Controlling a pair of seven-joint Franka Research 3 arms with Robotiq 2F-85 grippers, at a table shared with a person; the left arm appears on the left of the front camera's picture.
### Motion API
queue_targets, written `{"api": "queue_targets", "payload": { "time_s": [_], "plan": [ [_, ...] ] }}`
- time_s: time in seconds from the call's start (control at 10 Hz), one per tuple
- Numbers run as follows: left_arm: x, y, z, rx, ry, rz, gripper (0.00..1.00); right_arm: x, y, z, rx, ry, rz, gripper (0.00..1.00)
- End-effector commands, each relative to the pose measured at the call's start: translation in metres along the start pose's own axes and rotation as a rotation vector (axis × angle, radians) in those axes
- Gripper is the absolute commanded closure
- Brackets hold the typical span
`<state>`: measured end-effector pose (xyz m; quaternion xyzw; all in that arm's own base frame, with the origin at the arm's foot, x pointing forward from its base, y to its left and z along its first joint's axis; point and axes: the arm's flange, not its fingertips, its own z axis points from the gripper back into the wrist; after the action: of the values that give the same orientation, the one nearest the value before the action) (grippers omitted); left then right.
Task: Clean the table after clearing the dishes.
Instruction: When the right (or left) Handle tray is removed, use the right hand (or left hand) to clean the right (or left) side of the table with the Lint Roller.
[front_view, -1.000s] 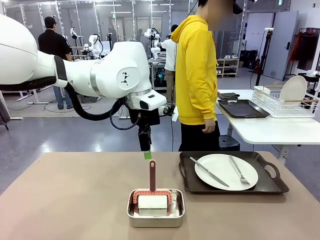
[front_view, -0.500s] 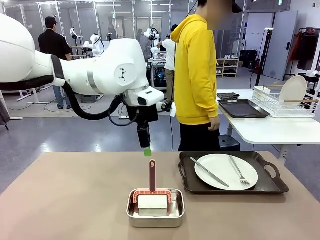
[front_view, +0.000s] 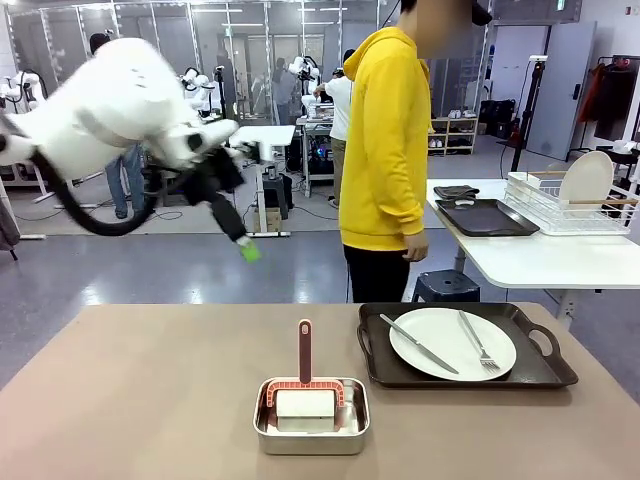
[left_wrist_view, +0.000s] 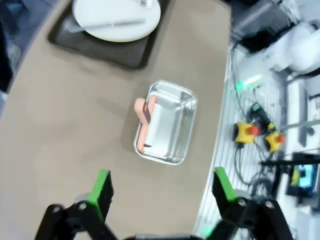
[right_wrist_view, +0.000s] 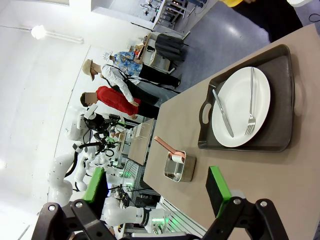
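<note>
The tan tabletop (front_view: 150, 400) is what I am meant to wipe, and it is not ready for that yet. The person (front_view: 385, 150) in yellow stands at its far side, near the white side table (front_view: 540, 262) off to the right.

My left arm is raised well above the far left of the tabletop and looks blurred in the front view. My left fingers (front_view: 247, 250) are spread as wide as they go and hold nothing. My right fingers (right_wrist_view: 155, 186) are just as wide and just as empty, looking along the tabletop from above its right end.

The dark tray (front_view: 540, 372) sits on the right half of the tabletop with a handle at each end. On it is one white plate (front_view: 440, 350), with the knife (front_view: 418, 343) lying across its left part and the fork (front_view: 477, 343) across its right.

Near the middle, toward my edge, is the steel pan (front_view: 312, 432), just left of the tray and apart from it. A scrubber (front_view: 305, 352) stands in the pan with its reddish handle upright, next to a white block (front_view: 305, 403).

I judge the step in hand to be clearing, since the dishes remain on the surface. The tray has to go first, and I cannot tell whether the person or I will lift it. If it is me, each set of fingers needs one tray handle, and the lift must stay level so the cutlery does not slide. After that, the scrubber's handle needs a centred pinch.
</note>
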<state>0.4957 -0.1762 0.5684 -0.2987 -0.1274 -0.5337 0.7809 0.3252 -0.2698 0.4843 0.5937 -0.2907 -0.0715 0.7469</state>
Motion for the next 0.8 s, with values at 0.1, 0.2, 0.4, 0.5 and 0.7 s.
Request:
{"api": "queue_targets", "payload": {
  "time_s": [0.1,0.2,0.4,0.5,0.7],
  "plan": [
    [-0.131,0.017,0.055,-0.116,-0.247,0.221,0.0,-0.002,0.003,0.001,0.006,-0.001,0.004,0.0],
    [-0.176,0.034,0.074,-0.139,-0.299,0.338,0.0,-0.002,0.003,0.001,0.006,-0.001,0.004,0.0],
    [-0.265,0.068,0.107,-0.264,-0.445,0.525,0.0,-0.002,0.003,0.001,0.006,-0.001,0.004,0.0],
    [-0.316,0.082,0.123,-0.329,-0.506,0.594,0.0,-0.002,0.003,0.001,0.006,-0.001,0.004,0.0],
    [-0.383,0.097,0.141,-0.423,-0.568,0.734,0.0,-0.002,0.003,0.001,0.006,-0.001,0.004,0.0]
  ]
}}
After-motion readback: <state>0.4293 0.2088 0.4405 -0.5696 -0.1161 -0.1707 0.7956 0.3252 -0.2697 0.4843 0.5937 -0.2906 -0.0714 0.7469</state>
